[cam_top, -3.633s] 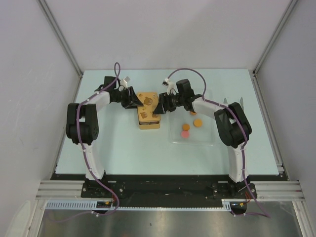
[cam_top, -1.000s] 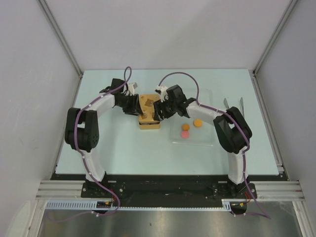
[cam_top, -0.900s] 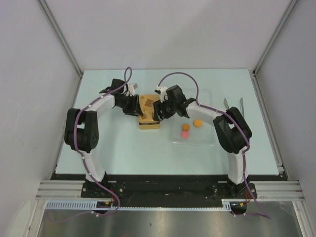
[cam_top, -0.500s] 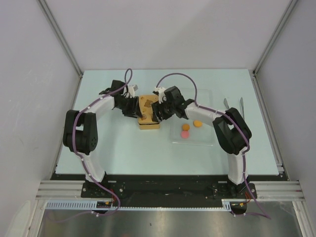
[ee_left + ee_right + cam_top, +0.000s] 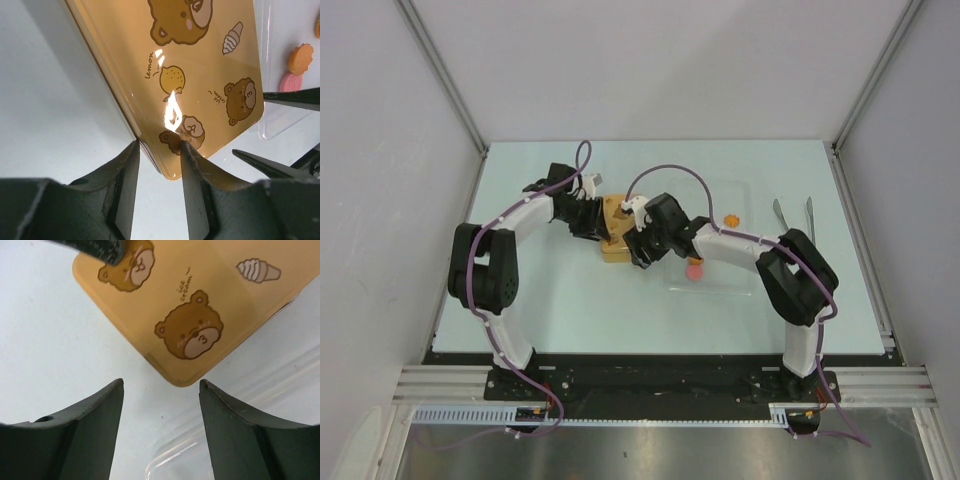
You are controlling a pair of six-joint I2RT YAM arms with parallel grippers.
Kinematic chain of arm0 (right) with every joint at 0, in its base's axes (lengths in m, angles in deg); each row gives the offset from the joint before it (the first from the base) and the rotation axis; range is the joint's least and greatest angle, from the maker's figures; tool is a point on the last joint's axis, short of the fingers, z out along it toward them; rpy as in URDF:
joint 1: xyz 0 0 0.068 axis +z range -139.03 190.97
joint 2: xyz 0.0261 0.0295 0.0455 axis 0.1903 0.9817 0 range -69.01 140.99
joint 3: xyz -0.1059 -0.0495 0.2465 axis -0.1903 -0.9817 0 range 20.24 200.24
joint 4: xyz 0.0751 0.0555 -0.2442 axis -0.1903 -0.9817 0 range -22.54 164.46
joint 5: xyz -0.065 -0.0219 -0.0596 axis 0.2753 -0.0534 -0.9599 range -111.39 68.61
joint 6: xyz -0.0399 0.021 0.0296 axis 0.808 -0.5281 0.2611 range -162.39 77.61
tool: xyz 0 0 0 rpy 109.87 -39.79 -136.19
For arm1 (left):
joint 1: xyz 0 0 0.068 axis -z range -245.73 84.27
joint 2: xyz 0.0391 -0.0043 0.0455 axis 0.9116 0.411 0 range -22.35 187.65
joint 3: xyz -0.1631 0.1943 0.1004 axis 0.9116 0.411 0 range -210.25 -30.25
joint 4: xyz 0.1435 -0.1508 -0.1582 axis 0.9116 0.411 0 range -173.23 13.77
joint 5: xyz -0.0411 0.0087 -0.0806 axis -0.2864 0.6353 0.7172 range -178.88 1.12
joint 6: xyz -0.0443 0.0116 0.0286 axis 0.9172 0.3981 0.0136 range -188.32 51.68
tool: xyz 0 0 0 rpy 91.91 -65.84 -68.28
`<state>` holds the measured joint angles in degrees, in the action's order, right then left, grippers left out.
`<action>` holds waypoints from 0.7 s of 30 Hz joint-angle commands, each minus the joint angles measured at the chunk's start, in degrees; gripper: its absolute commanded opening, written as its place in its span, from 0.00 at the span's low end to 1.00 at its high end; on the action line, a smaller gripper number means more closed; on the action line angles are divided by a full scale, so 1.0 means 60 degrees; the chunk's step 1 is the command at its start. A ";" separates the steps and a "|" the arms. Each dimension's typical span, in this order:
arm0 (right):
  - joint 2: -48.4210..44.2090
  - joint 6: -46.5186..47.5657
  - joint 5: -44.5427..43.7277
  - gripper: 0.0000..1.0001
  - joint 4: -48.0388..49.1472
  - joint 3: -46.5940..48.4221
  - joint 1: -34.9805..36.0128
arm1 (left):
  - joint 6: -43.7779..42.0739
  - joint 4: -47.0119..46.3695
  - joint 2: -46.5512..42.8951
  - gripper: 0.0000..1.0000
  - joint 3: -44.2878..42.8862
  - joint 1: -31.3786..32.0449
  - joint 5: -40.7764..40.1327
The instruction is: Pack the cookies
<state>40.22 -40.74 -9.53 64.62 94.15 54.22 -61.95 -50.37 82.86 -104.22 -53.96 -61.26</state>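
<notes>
A tan box with a bear-print lid (image 5: 612, 222) stands mid-table; the lid also shows in the left wrist view (image 5: 200, 65) and the right wrist view (image 5: 190, 305). My left gripper (image 5: 591, 224) (image 5: 158, 145) is partly open at the lid's left edge near a corner. My right gripper (image 5: 639, 253) (image 5: 161, 385) is open and empty, just off the box's near right corner. Cookies lie in a clear tray (image 5: 745, 272): an orange one (image 5: 733, 220) and a pink one (image 5: 695, 270). The left wrist view shows an orange cookie (image 5: 300, 57) and a pink one (image 5: 289, 82).
Metal tongs (image 5: 792, 215) lie at the right of the table. The clear tray's corner (image 5: 175, 465) lies right below my right gripper. My right arm crosses over the tray and hides part of it. Grey walls close in the sides and back.
My right gripper has moved from the lid's right side toward the box's near corner. The lid has come down flat onto the box. My left gripper has stayed at the lid's left edge.
</notes>
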 commanded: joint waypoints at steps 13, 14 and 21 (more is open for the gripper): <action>-0.1389 0.3283 -0.3469 0.70 0.0938 -0.0482 0.1610 | -0.0344 0.0031 -0.0367 0.41 0.0024 0.0177 -0.0062; -0.1374 0.3531 -0.3528 0.71 0.1010 -0.0482 0.1655 | -0.0344 0.0045 -0.0352 0.41 0.0024 0.0177 -0.0062; -0.0876 0.4543 -0.4041 0.72 0.1421 -0.0512 0.1962 | -0.0403 0.0045 -0.0454 0.41 0.0098 0.0162 -0.0105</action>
<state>33.73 -18.88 -30.32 69.51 91.33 65.21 -62.54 -50.30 82.64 -104.18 -53.83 -61.35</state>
